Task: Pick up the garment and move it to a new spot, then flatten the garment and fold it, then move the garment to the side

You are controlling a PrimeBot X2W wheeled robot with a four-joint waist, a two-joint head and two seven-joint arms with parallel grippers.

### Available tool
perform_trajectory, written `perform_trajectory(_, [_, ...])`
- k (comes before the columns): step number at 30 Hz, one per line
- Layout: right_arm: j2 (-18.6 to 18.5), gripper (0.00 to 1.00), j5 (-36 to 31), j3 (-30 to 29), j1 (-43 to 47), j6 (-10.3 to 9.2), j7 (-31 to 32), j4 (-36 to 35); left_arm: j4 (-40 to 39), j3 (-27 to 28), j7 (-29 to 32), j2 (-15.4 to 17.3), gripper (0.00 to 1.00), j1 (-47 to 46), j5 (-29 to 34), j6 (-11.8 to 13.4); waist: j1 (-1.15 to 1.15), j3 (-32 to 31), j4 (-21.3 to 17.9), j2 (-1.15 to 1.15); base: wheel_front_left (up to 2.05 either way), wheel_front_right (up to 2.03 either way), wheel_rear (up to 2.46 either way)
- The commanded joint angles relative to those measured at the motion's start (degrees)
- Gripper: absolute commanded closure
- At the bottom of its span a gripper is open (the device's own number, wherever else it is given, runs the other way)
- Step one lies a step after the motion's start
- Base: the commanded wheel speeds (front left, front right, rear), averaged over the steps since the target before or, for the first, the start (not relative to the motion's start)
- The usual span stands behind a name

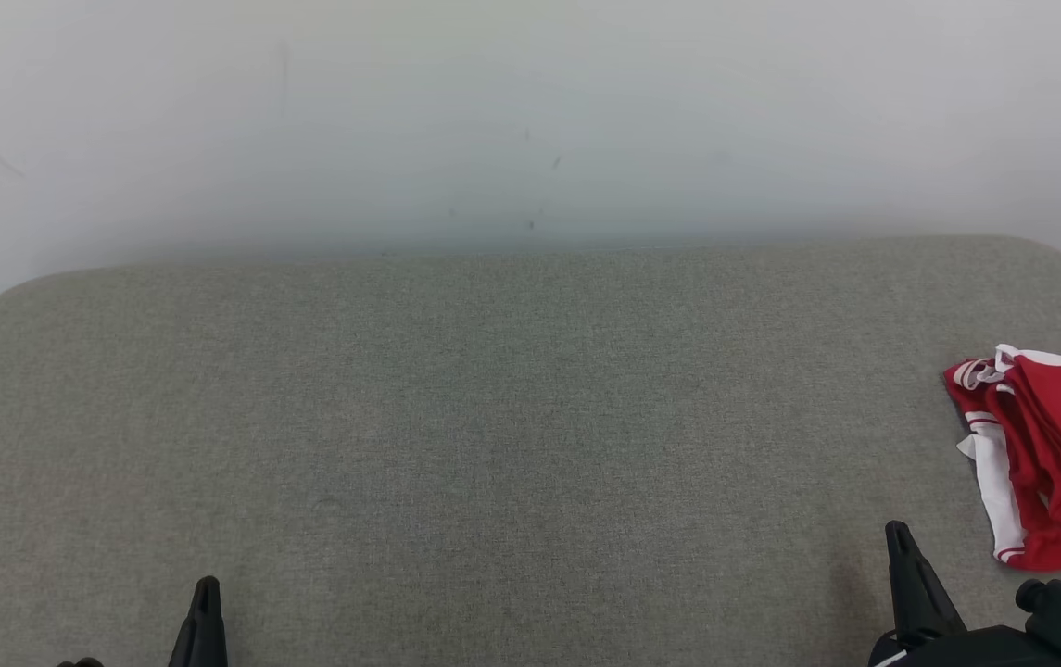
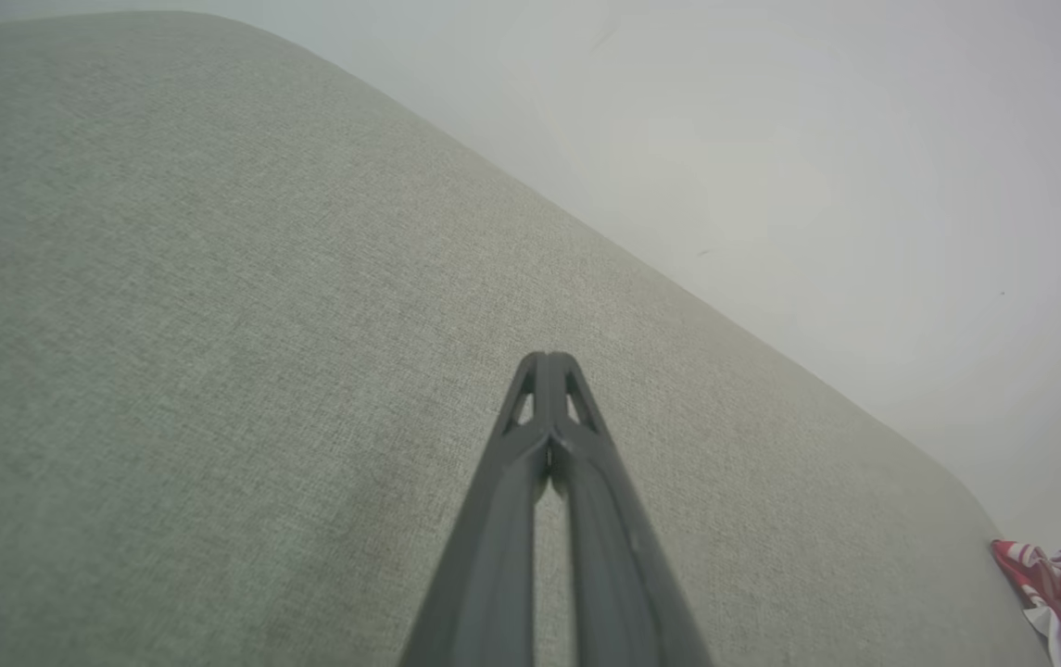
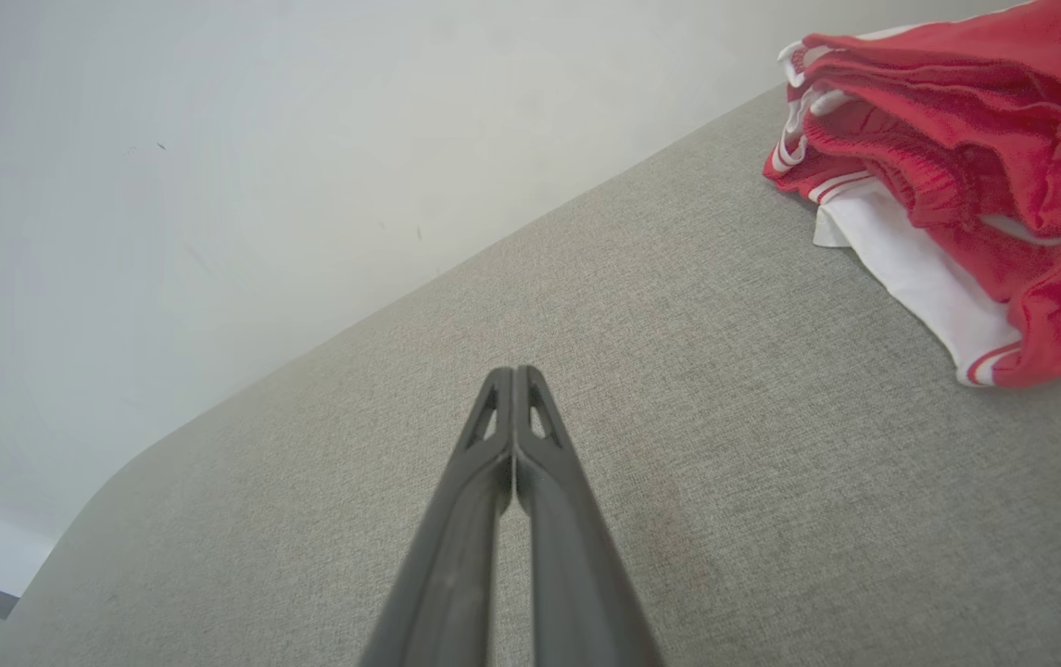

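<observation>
The garment (image 1: 1058, 445) is red with white stripes. It lies folded in a bumpy pile at the right edge of the grey tabletop (image 1: 493, 417). The right gripper (image 1: 898, 534) points up just beside the garment, pressed closed and holding nothing. The left gripper (image 1: 207, 587) is well apart from the garment, also closed and empty. Lots of bare tabletop lies to the left of the garment.

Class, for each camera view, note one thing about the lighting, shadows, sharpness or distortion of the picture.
Head view: soft, even light, no glare on the table; the garment is cut by the right edge. Left wrist view: the table edge runs slanted; the left claw looks soft up close. Right wrist view: garment weave is sharp; faint shadow beside the right claw.
</observation>
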Motion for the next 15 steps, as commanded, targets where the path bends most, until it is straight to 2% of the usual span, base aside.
perform_trajectory(1, [0.0,1.00,2.7,-0.4,-1.6,-0.02,0.4,-0.7,-0.8,0.3,0.6,0.3,1.00,-1.8,-2.9,-0.3,0.00,0.0,0.0,0.00,0.00,0.00,0.00])
perform_trajectory(15, [0.5,1.00,14.0,-1.5,-2.7,-0.03,2.5,-0.4,-0.6,0.6,3.7,0.3,1.00,-3.2,-14.1,-0.4,0.00,0.0,-0.2,0.00,0.00,0.00,0.00])
